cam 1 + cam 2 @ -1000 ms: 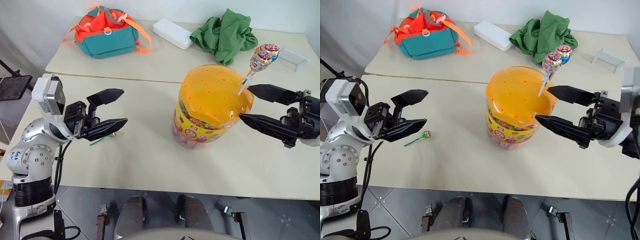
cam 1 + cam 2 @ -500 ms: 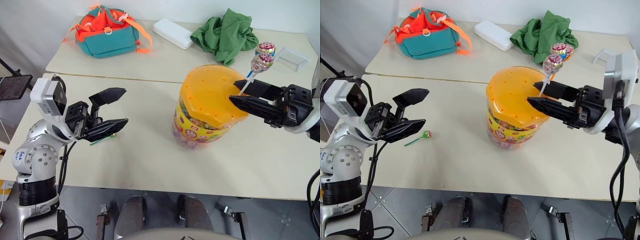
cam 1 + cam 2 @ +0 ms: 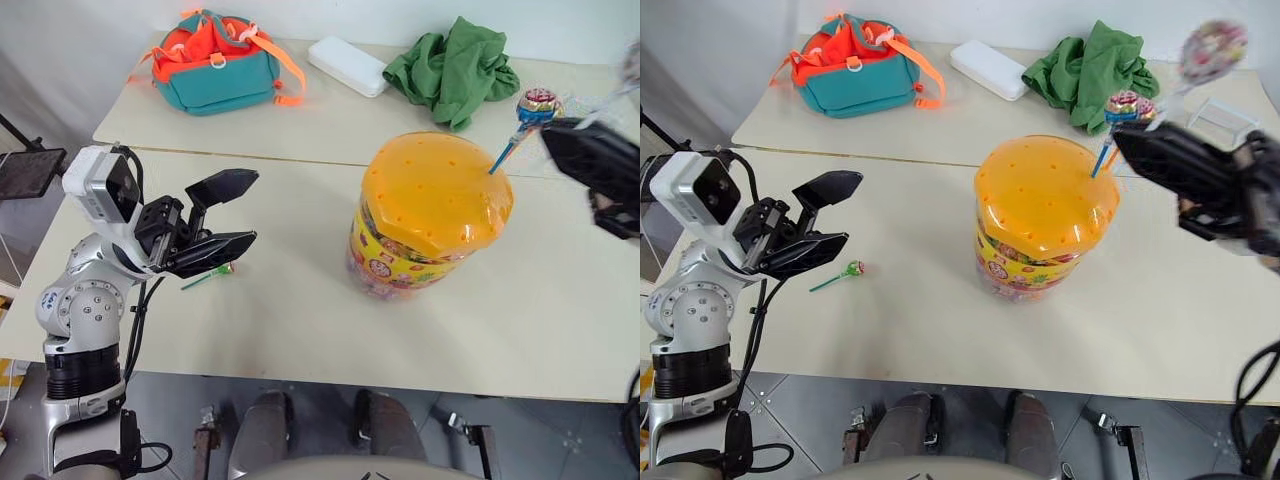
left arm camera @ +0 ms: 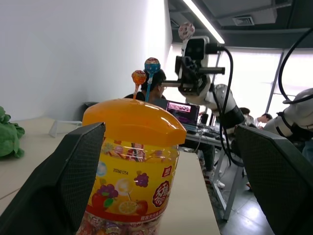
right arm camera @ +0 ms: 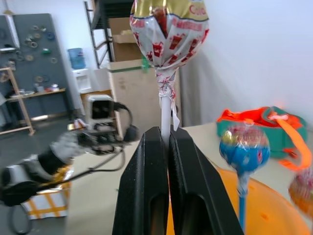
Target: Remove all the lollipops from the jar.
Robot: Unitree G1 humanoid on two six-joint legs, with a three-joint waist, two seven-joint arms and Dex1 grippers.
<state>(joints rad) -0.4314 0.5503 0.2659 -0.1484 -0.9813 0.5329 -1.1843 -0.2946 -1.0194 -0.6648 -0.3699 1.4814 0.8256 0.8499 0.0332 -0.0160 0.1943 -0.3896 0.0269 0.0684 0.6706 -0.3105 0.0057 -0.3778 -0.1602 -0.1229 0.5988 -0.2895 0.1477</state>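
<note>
My jaws are matt black plastic; the jar (image 3: 425,225) has a glossy orange plastic lid; the lollipops (image 5: 168,27) wear shiny foil wrappers.

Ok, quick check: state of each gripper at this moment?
Left gripper: open, holding nothing.
Right gripper: shut on the stick of a white-stick lollipop, lifted clear of the jar.

The jar (image 3: 1045,222) stands on the bench (image 3: 920,330) between the two end effectors, to the right of the left end effector (image 3: 825,222) and just left of the right end effector (image 5: 166,139). Two lollipops (image 3: 535,106) stick up from its lid beside the right end effector. Another lollipop (image 3: 848,270) lies on the bench just beneath the left end effector. A backpack (image 3: 858,62), a case (image 3: 985,68) and a cloth (image 3: 1095,62) lie beyond, on the far bench.
</note>
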